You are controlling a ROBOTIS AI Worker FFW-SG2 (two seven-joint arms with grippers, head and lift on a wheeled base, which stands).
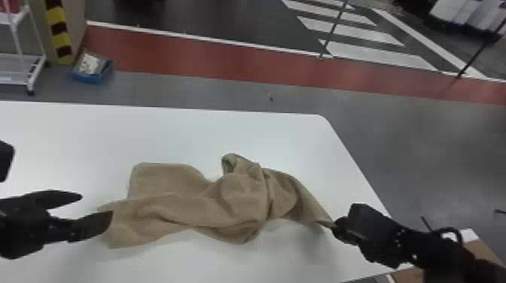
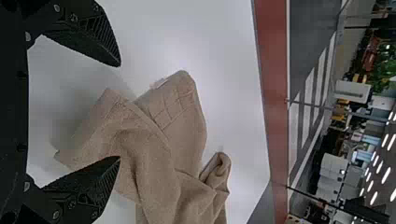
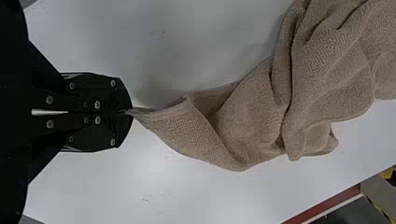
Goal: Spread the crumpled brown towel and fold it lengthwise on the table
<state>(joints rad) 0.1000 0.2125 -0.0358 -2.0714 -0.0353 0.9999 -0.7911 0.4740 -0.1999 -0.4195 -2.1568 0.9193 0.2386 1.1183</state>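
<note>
Towel point(image 1: 241, 199): brown, nubbly weave, small pale tag on one edge. Crumpled, on the white table point(image 1: 94, 143). Left part flatter, one layer lapped over another. Middle bunched in deep folds, curled loop at its far side. Right end tapers to a pinched corner.

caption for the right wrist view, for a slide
The right pincer, shut on a corner of the crumpled brown towel, above the white table
</note>
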